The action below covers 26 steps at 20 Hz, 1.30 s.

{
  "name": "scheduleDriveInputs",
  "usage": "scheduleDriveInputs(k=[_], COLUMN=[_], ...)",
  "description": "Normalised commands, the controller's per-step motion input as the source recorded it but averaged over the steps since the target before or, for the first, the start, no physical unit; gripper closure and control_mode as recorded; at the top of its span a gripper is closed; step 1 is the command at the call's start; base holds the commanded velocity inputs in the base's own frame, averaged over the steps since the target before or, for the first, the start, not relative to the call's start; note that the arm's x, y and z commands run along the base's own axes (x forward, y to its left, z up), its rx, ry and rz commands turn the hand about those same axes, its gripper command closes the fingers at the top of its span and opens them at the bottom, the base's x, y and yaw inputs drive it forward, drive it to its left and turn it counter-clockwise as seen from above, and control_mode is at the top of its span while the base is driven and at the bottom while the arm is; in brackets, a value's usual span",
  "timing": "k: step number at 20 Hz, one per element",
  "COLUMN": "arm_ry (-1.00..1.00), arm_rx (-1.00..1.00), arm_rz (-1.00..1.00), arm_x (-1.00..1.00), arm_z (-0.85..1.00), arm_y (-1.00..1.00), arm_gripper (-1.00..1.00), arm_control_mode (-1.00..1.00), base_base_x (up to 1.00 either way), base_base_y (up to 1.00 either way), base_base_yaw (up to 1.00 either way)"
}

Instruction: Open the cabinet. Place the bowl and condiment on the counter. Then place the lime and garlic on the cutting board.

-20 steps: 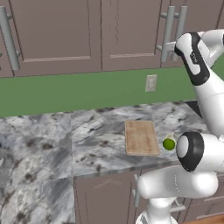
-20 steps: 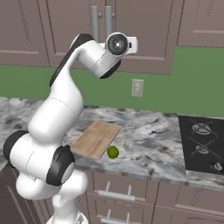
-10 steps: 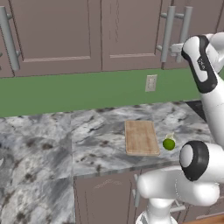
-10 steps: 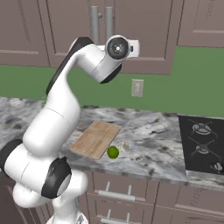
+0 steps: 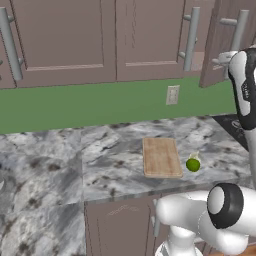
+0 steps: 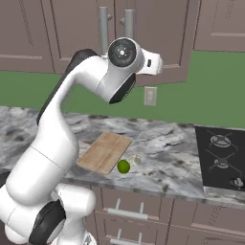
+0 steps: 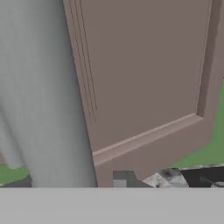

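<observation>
The cabinet's (image 5: 150, 35) right door (image 5: 220, 45) stands swung partly out from its frame. My gripper (image 5: 226, 57) is shut on the lower end of that door's long grey bar handle (image 5: 239, 31). In the hand view the handle (image 7: 43, 96) runs close along the left, beside the door panel (image 7: 144, 65), and one dark fingertip (image 7: 124, 176) shows at the bottom. The cutting board (image 5: 161, 156) lies bare on the counter (image 5: 100, 150). The lime (image 5: 193, 164) sits just off the board's right edge, with the garlic (image 5: 194, 155) touching it behind. Bowl and condiment are hidden.
A wall outlet (image 5: 172, 94) sits on the green backsplash. A black stovetop (image 6: 222, 158) lies right of the counter. Base cabinet drawers (image 6: 129, 215) run below. My own arm (image 6: 62, 124) arches over the counter's left part in the right base view.
The gripper has closed on the right door's handle and drawn it back. The door, flush a second ago, now stands angled out. The base views have not shifted.
</observation>
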Motion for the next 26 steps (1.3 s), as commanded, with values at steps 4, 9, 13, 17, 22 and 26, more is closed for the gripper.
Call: scheduleDriveInputs(k=[4, 9, 13, 17, 22, 26], arm_ry=[0.15, 0.14, 0.08, -0.11, -0.01, 0.05], arm_rx=[0.09, 0.08, -0.10, -0.49, -0.69, -0.75], arm_rz=[-0.17, -0.16, -0.08, 0.00, 0.00, 0.00], arm_x=[-1.00, -0.97, -0.50, -0.66, -0.65, -0.26], arm_z=[0.00, 0.00, -0.14, 0.00, 0.00, 0.00], arm_y=[-1.00, -1.00, -0.37, 0.96, 1.00, 1.00], arm_gripper=[1.00, -1.00, -1.00, -1.00, -1.00, -1.00], arm_control_mode=[-1.00, -1.00, -1.00, -1.00, -1.00, -1.00], base_base_x=[0.00, 0.00, 0.00, 0.00, 0.00, 0.00], base_base_y=[0.00, 0.00, 0.00, 0.00, 0.00, 0.00], base_base_yaw=[0.00, 0.00, 0.00, 0.00, 0.00, 0.00])
